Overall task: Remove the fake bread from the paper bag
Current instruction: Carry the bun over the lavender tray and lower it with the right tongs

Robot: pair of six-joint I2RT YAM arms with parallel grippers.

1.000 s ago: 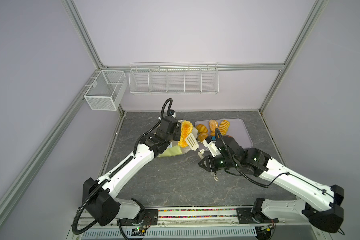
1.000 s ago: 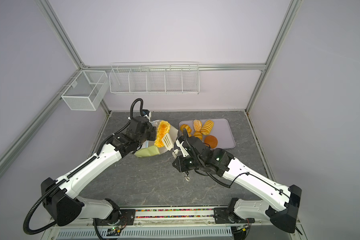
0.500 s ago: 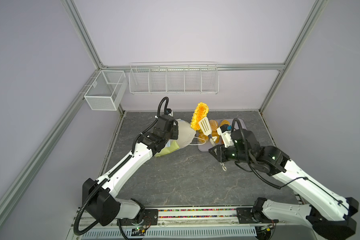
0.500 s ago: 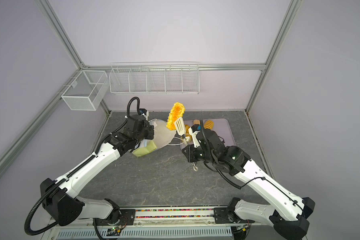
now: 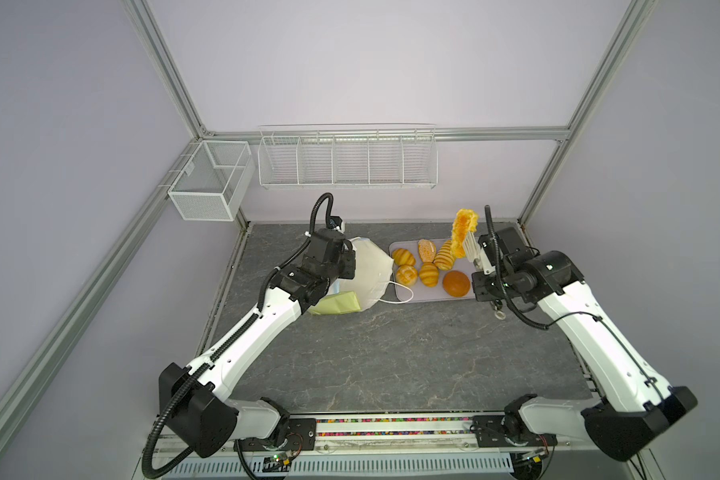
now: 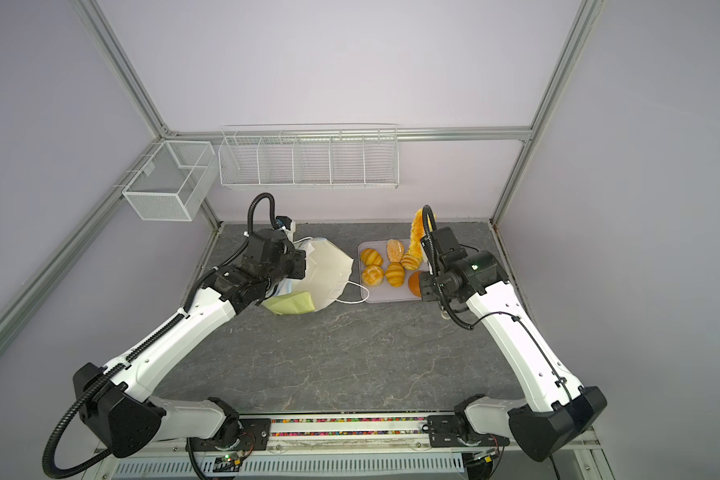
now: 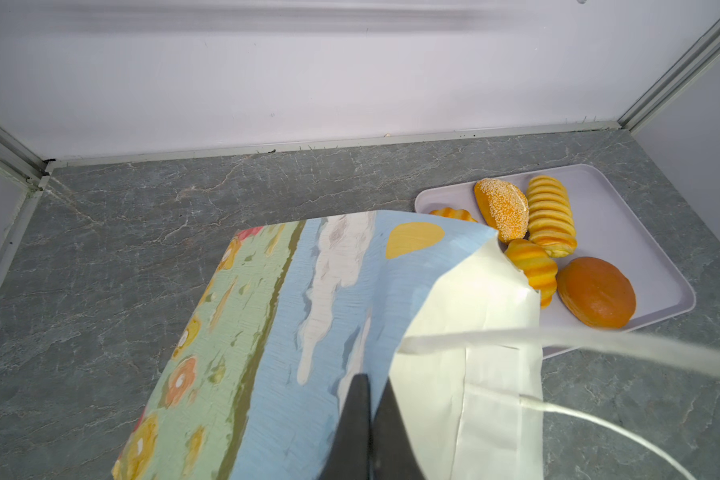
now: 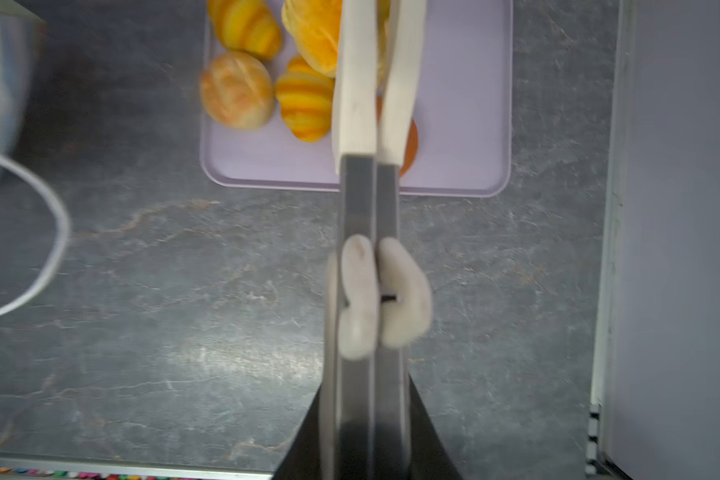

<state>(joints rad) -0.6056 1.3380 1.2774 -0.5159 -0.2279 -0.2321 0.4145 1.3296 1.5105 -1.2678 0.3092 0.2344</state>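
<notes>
Left gripper (image 7: 370,399): closed, pinching the upper rim of the paper bag (image 5: 368,270). The bag is held up, tilted on its side, toward the tabletop's (image 5: 391,353) rear edge, left of centre, with its mouth facing the tray (image 5: 429,296).

Right gripper (image 8: 368,399): clamped on the grey handles of a pair of tongs (image 8: 358,104). The cream tips of the tongs grip one long loaf (image 5: 463,230) of the fake bread, held in the air above the tray's rear right corner.

Tray: near the tabletop's rear right corner, just beside the bag's mouth. It carries six pieces:
- two ridged rolls (image 5: 404,256) (image 5: 429,274)
- a crumb-topped oval (image 5: 427,250)
- a striped loaf (image 5: 445,255)
- a scored bun (image 5: 407,274)
- a smooth round bun (image 5: 456,283)

Differences between views:
- Both top views show the bag's white inside and yellow-green side. Only the left wrist view shows its printed face of sky and flowers (image 7: 308,311).
- In a top view the right arm covers part of the round bun (image 6: 414,283).
- The right wrist view, which is blurred, shows the tong arms nearly together.
- A white cord handle (image 5: 395,297) hangs in the air by the tray's near left corner.
</notes>
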